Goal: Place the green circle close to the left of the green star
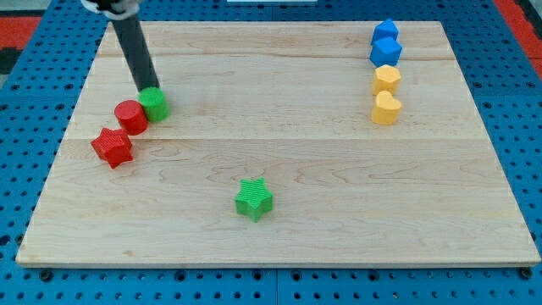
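Note:
The green circle [156, 104] sits at the board's upper left, touching the red circle [131, 116] on its left. The green star [253, 200] lies near the bottom middle of the board, far below and to the right of the green circle. My tip [146, 88] stands at the green circle's top left edge, touching it or nearly so. The dark rod rises from there to the view's top left.
A red star [113, 146] lies just below and left of the red circle. At the upper right stand two blue blocks [385, 35] [384, 52] and two yellow blocks [386, 80] [385, 108] in a column. The wooden board [339, 169] rests on blue pegboard.

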You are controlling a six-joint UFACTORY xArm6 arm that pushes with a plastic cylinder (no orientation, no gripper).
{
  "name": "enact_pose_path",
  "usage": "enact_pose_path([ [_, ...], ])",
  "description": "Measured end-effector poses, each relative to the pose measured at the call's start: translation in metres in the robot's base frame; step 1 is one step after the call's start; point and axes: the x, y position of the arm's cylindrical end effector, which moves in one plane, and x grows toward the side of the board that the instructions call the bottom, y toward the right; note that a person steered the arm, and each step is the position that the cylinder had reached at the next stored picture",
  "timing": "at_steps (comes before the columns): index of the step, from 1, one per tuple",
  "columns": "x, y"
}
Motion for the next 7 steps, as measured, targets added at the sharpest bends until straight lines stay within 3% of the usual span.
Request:
enact_pose_path([
  [1,0.024,0.022],
  [2,0.031,-0.001],
  [4,0.112,0.095],
  [5,0.131,0.105],
  [6,0.113,0.077],
  [7,0.137,0.108],
])
